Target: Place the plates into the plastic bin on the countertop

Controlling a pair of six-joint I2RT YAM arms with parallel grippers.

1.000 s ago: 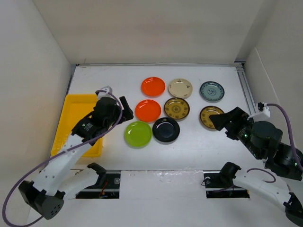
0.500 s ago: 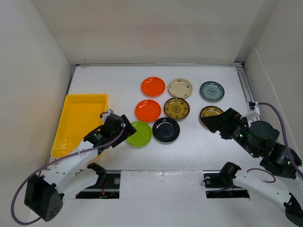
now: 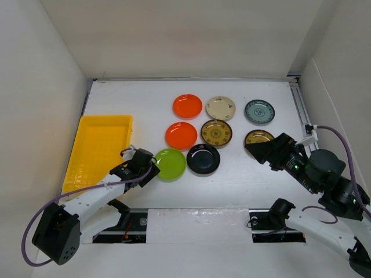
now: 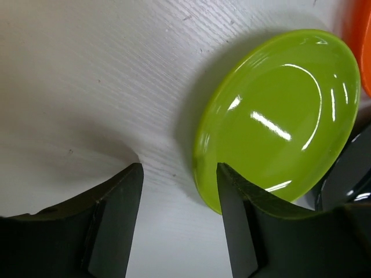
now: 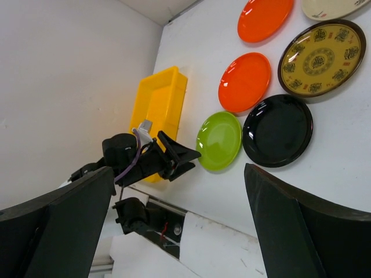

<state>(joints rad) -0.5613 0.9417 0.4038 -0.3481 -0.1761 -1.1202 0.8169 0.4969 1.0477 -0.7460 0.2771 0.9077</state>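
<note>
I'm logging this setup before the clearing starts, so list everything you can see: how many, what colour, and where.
orange plates: two, orange, left column of the group
cream plate: one, cream, back row, middle
teal-grey plate: one, patterned, back row, right
brown-gold plates: two, patterned, middle row; the right one is partly hidden
lime green plate: one, front left
black plate: one, beside the green one
plastic bin: one, yellow, left side
countertop: one, white
left end effector: closing, at the green plate's rim
right end effector: open, over the right brown-gold plate
</note>
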